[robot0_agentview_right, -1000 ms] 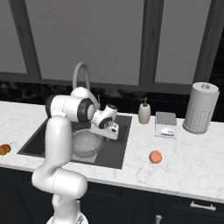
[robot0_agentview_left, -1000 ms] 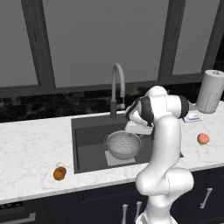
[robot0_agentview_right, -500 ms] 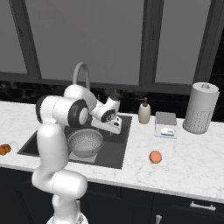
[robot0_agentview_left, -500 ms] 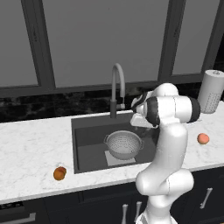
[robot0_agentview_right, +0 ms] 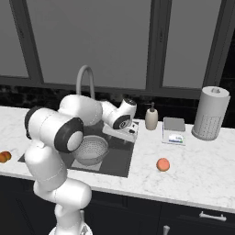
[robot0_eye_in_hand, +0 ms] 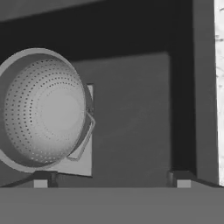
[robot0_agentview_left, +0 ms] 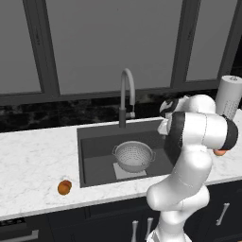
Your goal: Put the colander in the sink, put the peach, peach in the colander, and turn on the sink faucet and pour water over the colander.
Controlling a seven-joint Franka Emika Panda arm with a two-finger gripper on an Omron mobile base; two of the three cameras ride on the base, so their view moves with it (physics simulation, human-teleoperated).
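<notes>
Colander in sink, peaches still on counter

The colander sits in the sink; the gripper hangs spread and empty above. 1 peach lies left, another right – half hidden behind the arm in the left base view

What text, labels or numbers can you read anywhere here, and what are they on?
None can be read.
The small scale on the counter has a bluish patch on its front, too small and blurred to read.
The soap bottle, paper towel holder, colander and sink faucet carry no visible markings.
</notes>
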